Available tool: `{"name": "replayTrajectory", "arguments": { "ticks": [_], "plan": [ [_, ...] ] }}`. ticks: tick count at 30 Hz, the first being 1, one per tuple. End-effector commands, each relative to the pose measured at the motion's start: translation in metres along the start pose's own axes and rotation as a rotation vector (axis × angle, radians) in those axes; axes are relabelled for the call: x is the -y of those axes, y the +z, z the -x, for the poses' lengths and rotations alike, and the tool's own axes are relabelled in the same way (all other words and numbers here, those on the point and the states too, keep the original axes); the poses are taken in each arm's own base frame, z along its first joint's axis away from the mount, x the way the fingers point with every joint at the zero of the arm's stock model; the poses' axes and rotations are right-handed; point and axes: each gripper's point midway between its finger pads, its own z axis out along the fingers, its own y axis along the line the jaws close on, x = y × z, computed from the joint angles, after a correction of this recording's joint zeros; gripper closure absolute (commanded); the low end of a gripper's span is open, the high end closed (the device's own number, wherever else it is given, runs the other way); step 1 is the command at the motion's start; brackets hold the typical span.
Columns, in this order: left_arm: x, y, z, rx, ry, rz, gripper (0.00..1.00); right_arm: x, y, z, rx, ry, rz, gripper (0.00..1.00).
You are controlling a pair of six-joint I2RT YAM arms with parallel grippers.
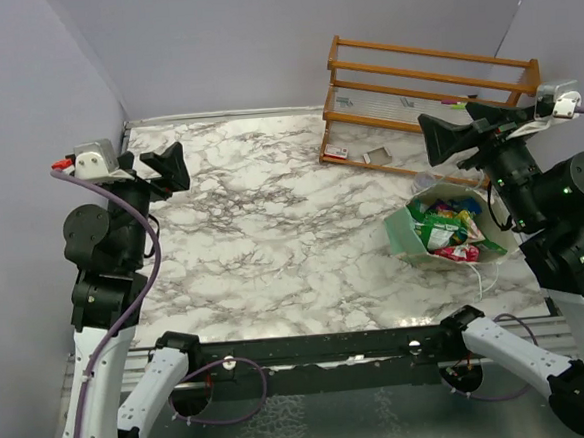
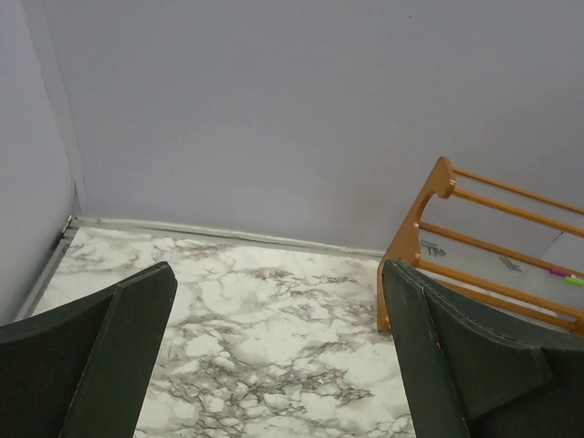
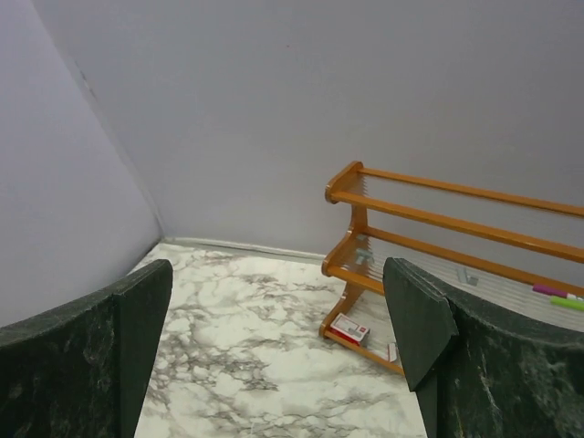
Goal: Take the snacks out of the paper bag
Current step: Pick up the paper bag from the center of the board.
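The snacks all lie inside the paper bag: a crinkly heap of green, red-pink and yellow packets shows through its open mouth, and no packet can be seen on the desk around the bag. By that, the task looks not yet begun: nothing is out, and every packet is left to lift. The bag's mouth faces up toward the overhead camera, and its thin white cord handles trail onto the desk on the bag's near side.

The right pincer hangs just beyond the bag's far side, raised off the desk and apart from the bag, with its jaws spread wide and nothing between them. It points away from the bag's mouth, and the bag does not show in its wrist view, so it would likely have to turn and dip toward the opening. The left pincer is well apart from the bag, off to the bag's left, likewise spread wide and empty. Behind the bag stands a wooden rack.
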Motion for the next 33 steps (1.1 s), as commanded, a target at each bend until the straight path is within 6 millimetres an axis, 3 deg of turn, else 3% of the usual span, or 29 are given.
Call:
{"name": "replayTrajectory", "arguments": {
  "ticks": [1,7,13,17,25,29,33],
  "plan": [
    [-0.009,-0.001,-0.001,0.024,-0.04,0.056,0.01,0.024,-0.001,-0.007,-0.015,0.007,-0.106,0.01],
    [-0.009,0.004,-0.014,-0.009,-0.065,0.057,0.01,0.052,-0.003,-0.012,-0.02,0.012,-0.227,0.01],
    [0.01,0.018,-0.036,-0.075,-0.101,-0.045,0.01,0.078,-0.007,-0.033,-0.057,0.009,-0.332,0.01],
    [0.025,0.033,-0.067,-0.172,-0.131,-0.118,0.01,0.084,-0.015,-0.063,-0.107,0.002,-0.337,0.01],
    [0.062,0.05,-0.132,-0.376,-0.238,-0.316,0.01,0.101,-0.046,-0.142,-0.308,0.0,-0.395,0.01],
    [0.071,0.047,-0.155,-0.438,-0.281,-0.376,0.01,0.104,-0.056,-0.166,-0.384,-0.009,-0.404,0.01],
    [0.076,0.041,-0.166,-0.469,-0.297,-0.41,0.01,0.102,-0.06,-0.177,-0.44,-0.034,-0.373,0.15]
  ]
}}
